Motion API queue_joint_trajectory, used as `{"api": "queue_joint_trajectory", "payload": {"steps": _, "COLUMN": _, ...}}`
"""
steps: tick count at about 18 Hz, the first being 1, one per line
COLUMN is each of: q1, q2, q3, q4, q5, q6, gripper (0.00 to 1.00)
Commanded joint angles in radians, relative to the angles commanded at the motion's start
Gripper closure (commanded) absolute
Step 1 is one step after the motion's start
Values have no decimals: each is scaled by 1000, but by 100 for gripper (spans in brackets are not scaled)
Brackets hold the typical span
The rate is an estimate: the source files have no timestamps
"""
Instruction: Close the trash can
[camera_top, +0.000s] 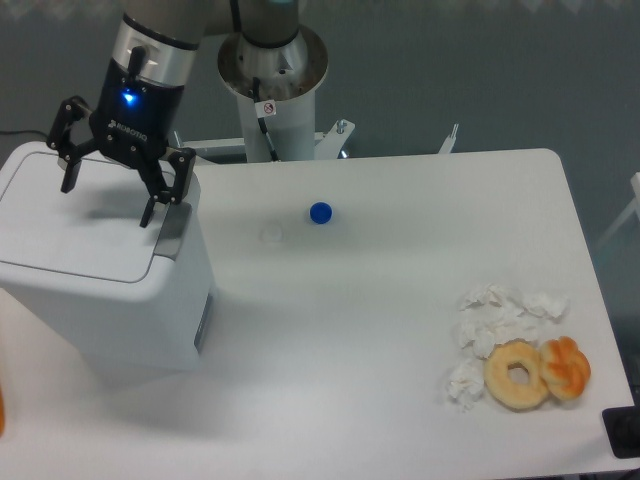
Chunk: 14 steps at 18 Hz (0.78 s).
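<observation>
The trash can (110, 290) is a large white boxy bin at the table's left side. Its flat white lid (75, 215) lies down on top of the bin. A grey latch tab (175, 228) sits at the lid's right edge. My gripper (108, 198) hangs just above the lid, fingers spread wide and empty. One fingertip (68, 183) is over the lid's left part, the other (148, 215) is near the latch tab.
A small blue cap (320, 212) and a faint white disc (271, 234) lie mid-table. Crumpled white tissues (500, 318), a donut (517, 374) and an orange pastry (565, 367) lie at the right front. The robot's base pedestal (272, 95) stands behind the table.
</observation>
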Motion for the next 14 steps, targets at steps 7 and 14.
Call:
{"api": "queue_joint_trajectory", "payload": {"steps": 7, "q1": 182, "q2": 0, "q3": 22, "q4": 0, "q5": 2, "q6": 187, "gripper": 0}}
{"api": "queue_joint_trajectory", "payload": {"steps": 14, "q1": 367, "q2": -14, "q3": 35, "q4": -3, "q5": 37, "q6": 500, "gripper": 0}}
